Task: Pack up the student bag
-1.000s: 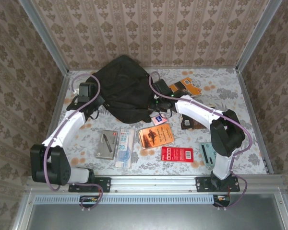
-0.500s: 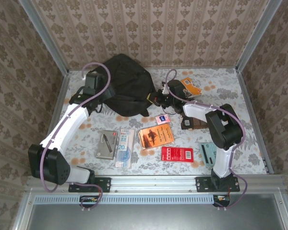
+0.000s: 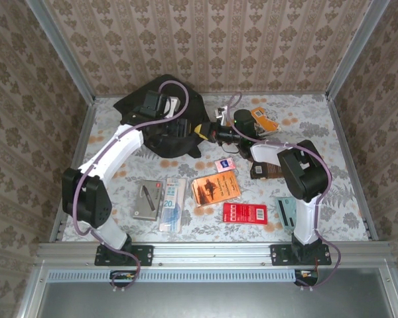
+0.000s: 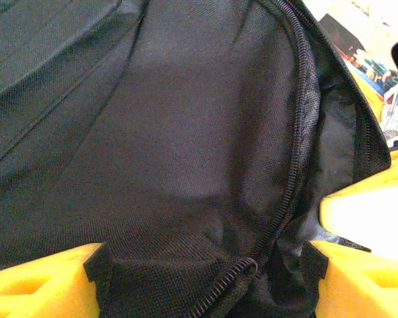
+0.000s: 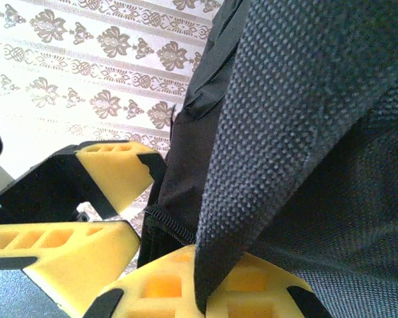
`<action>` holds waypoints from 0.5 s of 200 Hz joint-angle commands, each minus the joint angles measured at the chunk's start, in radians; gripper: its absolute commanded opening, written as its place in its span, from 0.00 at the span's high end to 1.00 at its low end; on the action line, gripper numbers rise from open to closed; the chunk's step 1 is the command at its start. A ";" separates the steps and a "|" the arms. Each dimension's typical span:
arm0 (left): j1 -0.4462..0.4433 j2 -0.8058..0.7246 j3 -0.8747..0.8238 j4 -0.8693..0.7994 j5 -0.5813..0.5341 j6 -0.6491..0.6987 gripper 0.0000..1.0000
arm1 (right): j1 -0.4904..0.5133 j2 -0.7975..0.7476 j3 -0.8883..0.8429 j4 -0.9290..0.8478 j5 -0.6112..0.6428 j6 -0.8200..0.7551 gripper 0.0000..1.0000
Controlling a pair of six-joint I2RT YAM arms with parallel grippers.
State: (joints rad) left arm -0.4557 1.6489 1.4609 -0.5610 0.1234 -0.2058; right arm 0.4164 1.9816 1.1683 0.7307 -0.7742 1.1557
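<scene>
Top external camera: the student bag [image 3: 176, 129] lies at the far left-centre of the table [image 3: 331, 152], with both arms reaching over it in what looks like the opening step of the packing job. The right gripper [image 3: 208, 130] is at the bag's right edge. Its fingers [image 5: 205, 291] are clamped on a fold of black fabric, apparently holding the mouth up. The left gripper [image 3: 160, 106] is above the bag's top. In the left wrist view its jaws stand wide apart, holding nothing, with the unzipped zipper [image 4: 293, 132] running between them.

The stretch of dark lining in sight past that zipper carries no item, so the bag reads as unpacked; its deeper corners are hidden. Everything to be packed sits out on the table: an orange book [image 3: 215, 188], a red packet [image 3: 245, 212], a grey case [image 3: 147, 199], a blue-and-white packet [image 3: 173, 199] and a small pink card [image 3: 224, 164] near the front, with a second orange book [image 3: 264, 119] to the right of the bag.

The next move probably calls for the free left jaws to take the opposite lip and spread the opening, or to fetch 1 item while the right grip holds the mouth open. The soft fabric could sag shut if that grip slips.
</scene>
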 commanded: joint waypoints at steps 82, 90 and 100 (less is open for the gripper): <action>0.006 0.071 0.016 -0.071 0.039 0.053 0.90 | -0.011 -0.048 0.009 -0.183 -0.021 -0.194 1.00; 0.006 0.070 0.018 -0.068 0.040 0.049 1.00 | -0.011 -0.049 0.005 -0.187 -0.020 -0.200 1.00; 0.006 0.062 0.018 -0.059 0.037 0.043 1.00 | -0.011 -0.050 0.001 -0.198 -0.018 -0.212 1.00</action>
State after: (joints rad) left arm -0.4557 1.7164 1.4693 -0.6064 0.1459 -0.1589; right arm 0.4076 1.9812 1.1675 0.5388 -0.7860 0.9981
